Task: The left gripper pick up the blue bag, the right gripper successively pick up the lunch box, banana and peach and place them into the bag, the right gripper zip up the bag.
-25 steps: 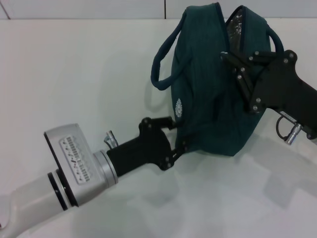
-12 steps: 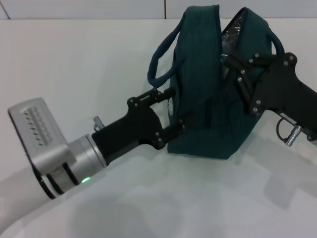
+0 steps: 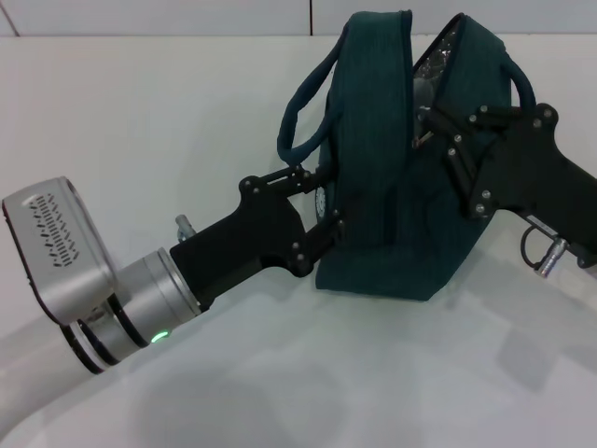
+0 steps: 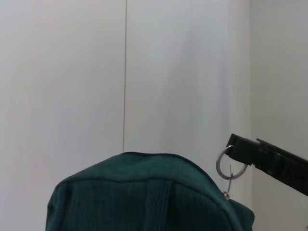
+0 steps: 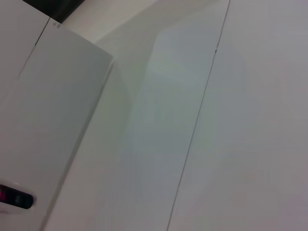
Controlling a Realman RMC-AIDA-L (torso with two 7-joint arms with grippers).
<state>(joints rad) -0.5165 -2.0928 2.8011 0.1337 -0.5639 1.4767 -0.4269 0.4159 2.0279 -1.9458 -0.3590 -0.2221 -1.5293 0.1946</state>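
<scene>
The blue bag (image 3: 392, 205) stands upright on the white table, its top slit showing silver lining (image 3: 431, 58). My left gripper (image 3: 328, 201) is at the bag's left side, open, its fingertips against the fabric. My right gripper (image 3: 424, 131) reaches in from the right and is shut at the zipper line near the top. In the left wrist view the bag's top (image 4: 144, 202) fills the lower part, and the metal ring pull (image 4: 230, 166) hangs from a black finger (image 4: 269, 158) of the right gripper. The lunch box, banana and peach are hidden.
Two rope handles (image 3: 303, 103) loop out from the bag's sides. The white table (image 3: 140, 121) spreads around the bag, with a white wall (image 3: 187, 14) behind it. The right wrist view shows only white panels (image 5: 192, 120).
The bag has been tipped upright and its opening has widened. My left gripper rose from the bag's bottom edge to its side and the wrist turned. The right gripper barely moved.
</scene>
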